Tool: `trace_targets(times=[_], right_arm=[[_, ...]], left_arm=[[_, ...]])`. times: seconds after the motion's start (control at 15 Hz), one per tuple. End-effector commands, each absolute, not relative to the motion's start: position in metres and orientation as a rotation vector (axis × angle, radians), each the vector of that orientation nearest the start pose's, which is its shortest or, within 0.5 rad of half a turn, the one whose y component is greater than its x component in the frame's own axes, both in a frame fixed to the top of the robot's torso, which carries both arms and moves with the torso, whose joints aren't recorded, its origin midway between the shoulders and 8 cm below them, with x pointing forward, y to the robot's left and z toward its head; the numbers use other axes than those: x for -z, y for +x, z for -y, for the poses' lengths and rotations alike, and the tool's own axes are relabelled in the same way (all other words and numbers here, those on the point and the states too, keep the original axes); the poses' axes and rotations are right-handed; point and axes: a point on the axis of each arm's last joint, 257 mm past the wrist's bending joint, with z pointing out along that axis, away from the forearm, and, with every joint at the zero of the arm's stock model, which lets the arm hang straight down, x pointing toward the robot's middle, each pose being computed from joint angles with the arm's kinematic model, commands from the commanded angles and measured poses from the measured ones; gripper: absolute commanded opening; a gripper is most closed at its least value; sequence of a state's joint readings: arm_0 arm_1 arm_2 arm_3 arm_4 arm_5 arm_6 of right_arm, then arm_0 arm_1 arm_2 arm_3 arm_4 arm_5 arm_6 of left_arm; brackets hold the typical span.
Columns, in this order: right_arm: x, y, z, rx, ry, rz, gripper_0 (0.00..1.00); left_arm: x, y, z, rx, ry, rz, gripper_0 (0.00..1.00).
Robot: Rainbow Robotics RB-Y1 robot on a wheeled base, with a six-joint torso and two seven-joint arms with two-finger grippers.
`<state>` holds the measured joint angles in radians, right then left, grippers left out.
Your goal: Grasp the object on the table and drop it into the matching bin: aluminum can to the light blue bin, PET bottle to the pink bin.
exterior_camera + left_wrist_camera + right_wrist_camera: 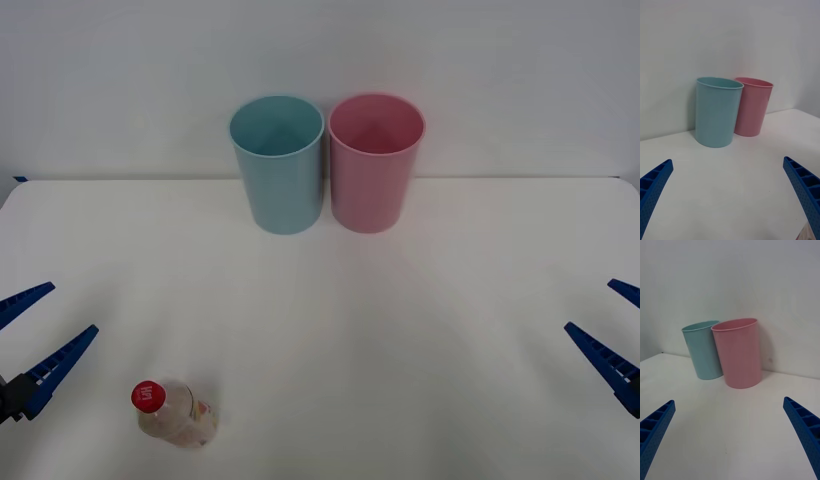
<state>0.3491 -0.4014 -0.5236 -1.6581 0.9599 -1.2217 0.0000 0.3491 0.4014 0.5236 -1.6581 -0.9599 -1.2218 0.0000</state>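
Observation:
A small clear PET bottle (176, 411) with a red cap stands upright on the white table (400, 350) near its front left. My left gripper (38, 330) hangs open just to the bottle's left, apart from it. At the far right edge my right gripper (618, 328) is open too, holding nothing. The light blue bin (279, 164) and the pink bin (374, 162) stand side by side at the back centre, the pink one to the right. Both bins, light blue (717, 111) and pink (752, 106), appear in the left wrist view, and again, light blue (703, 350) and pink (738, 352), in the right wrist view.
A plain pale wall rises directly behind the bins. Bare tabletop stretches between the bottle and the bins.

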Motion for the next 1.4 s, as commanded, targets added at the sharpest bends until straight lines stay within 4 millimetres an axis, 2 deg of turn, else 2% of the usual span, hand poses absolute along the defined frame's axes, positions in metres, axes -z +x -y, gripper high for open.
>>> trace_targets(times=[0.07, 0.33, 0.67, 1.07, 1.4], right_arm=[[0.169, 0.342, 0.33, -0.567, -0.465, -1.441, 1.0], [0.169, 0.342, 0.33, -0.567, -0.465, -1.441, 1.0], [0.169, 0.342, 0.33, -0.567, -0.465, -1.441, 1.0], [0.169, 0.342, 0.33, -0.567, -0.465, -1.441, 1.0], [0.169, 0.342, 0.33, -0.567, -0.465, -1.441, 1.0]], left_arm=[[0.169, 0.342, -0.33, 0.567, 0.465, -1.441, 1.0], [0.174, 0.347, -0.341, 0.576, 0.404, -1.437, 1.0], [0.182, 0.346, -0.362, 0.558, 0.441, -1.482, 1.0], [0.213, 0.333, -0.385, 0.545, 0.565, -1.552, 1.0], [0.246, 0.321, -0.38, 0.521, 0.688, -1.585, 1.0]])
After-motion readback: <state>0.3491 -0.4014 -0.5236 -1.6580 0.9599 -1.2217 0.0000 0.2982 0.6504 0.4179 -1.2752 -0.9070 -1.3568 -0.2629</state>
